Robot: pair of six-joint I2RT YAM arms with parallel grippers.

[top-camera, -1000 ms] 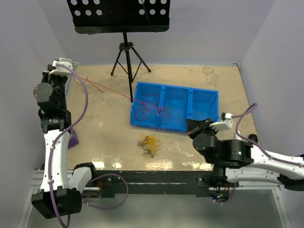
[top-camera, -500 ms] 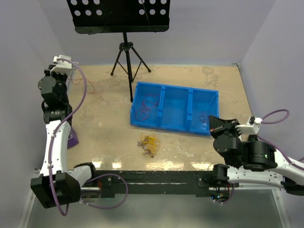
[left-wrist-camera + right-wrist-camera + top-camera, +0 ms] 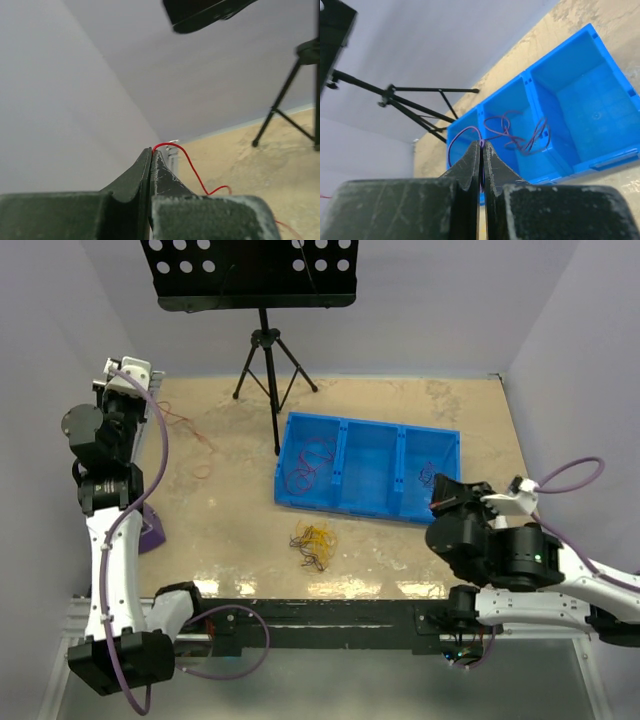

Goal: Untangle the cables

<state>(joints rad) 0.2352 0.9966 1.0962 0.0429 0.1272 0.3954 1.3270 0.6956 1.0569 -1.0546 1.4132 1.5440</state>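
The left gripper (image 3: pixel 151 152) is pinched on a red wire (image 3: pixel 192 172), the right gripper (image 3: pixel 482 147) on a purple strand (image 3: pixel 461 131) by the blue bin (image 3: pixel 372 423) — the yellow tangle (image 3: pixel 314 541) lies on the table (image 3: pixel 230 530) between them, nearer the right.

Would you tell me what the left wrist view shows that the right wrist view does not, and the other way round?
Only the left wrist: a red wire pinched in the shut jaws of the left gripper, trailing toward the table. Only the right wrist: the blue bin behind dark wires, one strand pinched in the shut jaws of the right gripper. Both: the black tripod stand and the tan table.
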